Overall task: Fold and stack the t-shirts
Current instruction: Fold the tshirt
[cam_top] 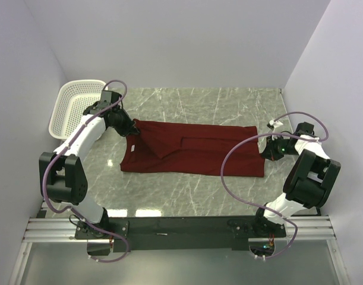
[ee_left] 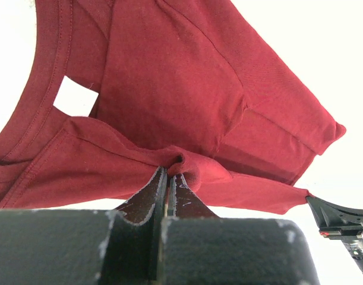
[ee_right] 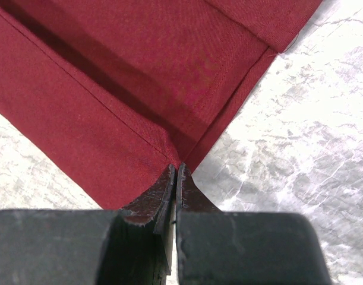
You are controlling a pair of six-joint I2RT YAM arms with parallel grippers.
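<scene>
As t-shirt (cam_top: 193, 155) spans them | left end effector (ee_left: 169, 173) grips neck-end | right end effector (ee_right: 174, 169): hem

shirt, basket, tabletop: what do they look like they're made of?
t-shirt: soft knit cloth, probably cotton jersey, matte maroon; fine texture, stitched hems, limp folds.
basket: likely moulded plastic, white, slight gloss; regular perforated walls.
tabletop: marble look, grey-white veining, smooth with a sheen; whether it is real stone or a printed laminate cannot be told.
</scene>
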